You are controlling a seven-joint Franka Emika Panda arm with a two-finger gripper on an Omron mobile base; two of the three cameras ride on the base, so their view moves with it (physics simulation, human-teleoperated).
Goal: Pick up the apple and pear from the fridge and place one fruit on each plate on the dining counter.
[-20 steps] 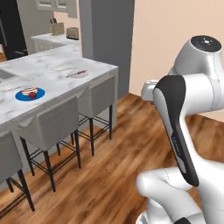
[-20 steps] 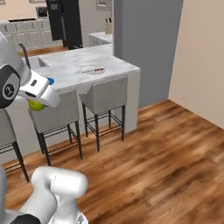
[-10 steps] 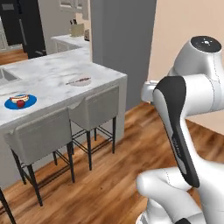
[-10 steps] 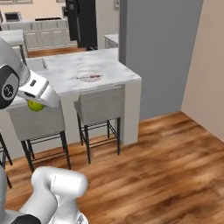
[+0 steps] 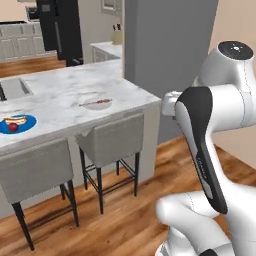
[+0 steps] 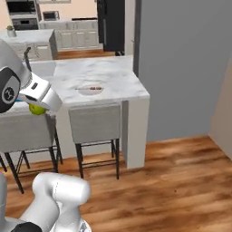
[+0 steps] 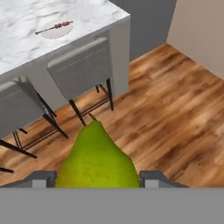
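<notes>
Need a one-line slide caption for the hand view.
Gripper holds the pear above wood floor, facing the dining counter with its whitish plate.

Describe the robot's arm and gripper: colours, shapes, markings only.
The arm is glossy white with rounded, bulbous segments, a long black curved panel along one link and dark caps on its joints. The gripper is a boxy white hand; its finger tips are small, grey and blocky. No cables or lettering are visible.

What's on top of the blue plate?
The apple sits on the blue plate, with a hot dog in a bun behind it. The plate's underside is hidden against the dining counter.
</notes>
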